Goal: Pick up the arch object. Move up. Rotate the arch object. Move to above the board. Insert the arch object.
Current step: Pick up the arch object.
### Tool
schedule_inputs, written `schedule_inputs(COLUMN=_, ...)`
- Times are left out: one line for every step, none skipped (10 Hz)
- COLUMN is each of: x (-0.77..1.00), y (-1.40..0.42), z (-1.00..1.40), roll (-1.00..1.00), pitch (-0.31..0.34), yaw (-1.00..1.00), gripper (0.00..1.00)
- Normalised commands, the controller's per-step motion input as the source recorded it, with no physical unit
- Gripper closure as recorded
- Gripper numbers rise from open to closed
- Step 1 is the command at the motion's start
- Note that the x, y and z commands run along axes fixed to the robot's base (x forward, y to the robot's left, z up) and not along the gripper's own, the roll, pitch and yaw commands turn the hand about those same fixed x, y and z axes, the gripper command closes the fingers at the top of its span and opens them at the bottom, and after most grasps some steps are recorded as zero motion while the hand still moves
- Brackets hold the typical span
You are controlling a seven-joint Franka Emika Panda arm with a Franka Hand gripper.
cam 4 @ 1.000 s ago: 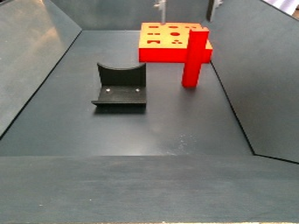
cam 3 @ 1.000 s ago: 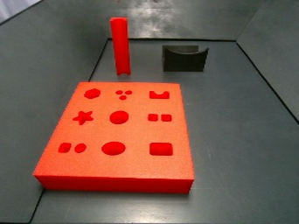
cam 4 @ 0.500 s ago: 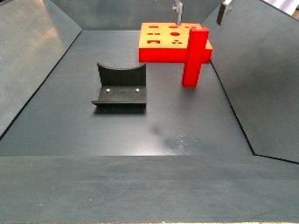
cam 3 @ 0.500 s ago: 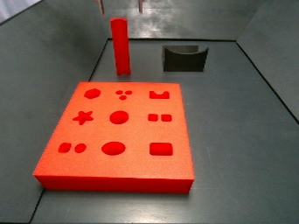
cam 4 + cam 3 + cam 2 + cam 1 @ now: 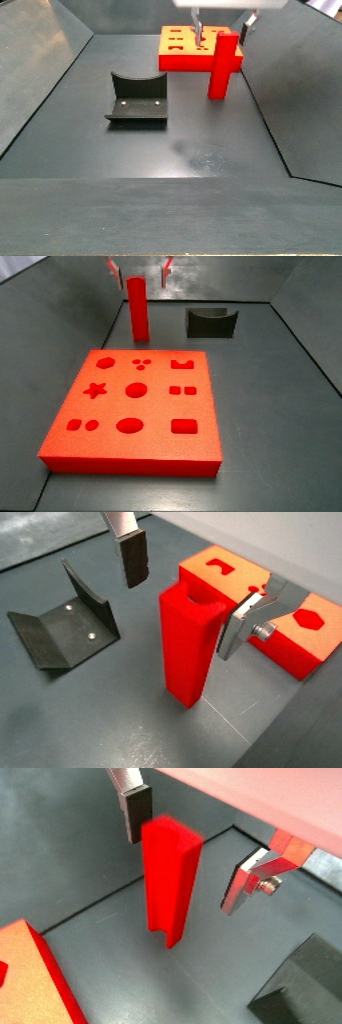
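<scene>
— Where is the tall bright red rectangular arch object standing relative to the gripper?

— Directly beneath it, upright on the dark floor, long axis vertical, just behind the flat bright red board.

— And the gripper's pose?

— It is pointing straight down, hovering spread wide and holding nothing, its silver fingers flanking the bar's top without touching.
</scene>
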Motion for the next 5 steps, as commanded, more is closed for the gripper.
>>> schedule_inputs(x=0.00, y=0.00, z=-0.29, roll=-0.02, pitch=-0.070, yaw=0.00, gripper=0.00)
schedule_inputs(x=0.00, y=0.00, z=-0.10, roll=-0.03, pitch=-0.033, yaw=0.00, gripper=0.00)
schedule_inputs(x=-0.10, y=0.00, z=-0.09, roll=-0.05, pitch=-0.090, yaw=0.00, gripper=0.00)
schedule_inputs(x=-0.07, y=0.05, z=-0.13, roll=-0.15, pitch=-0.107, yaw=0.00, gripper=0.00)
schedule_inputs(x=-0.03, y=0.04, z=-0.10, roll=-0.19, pitch=-0.111, yaw=-0.03, gripper=0.00)
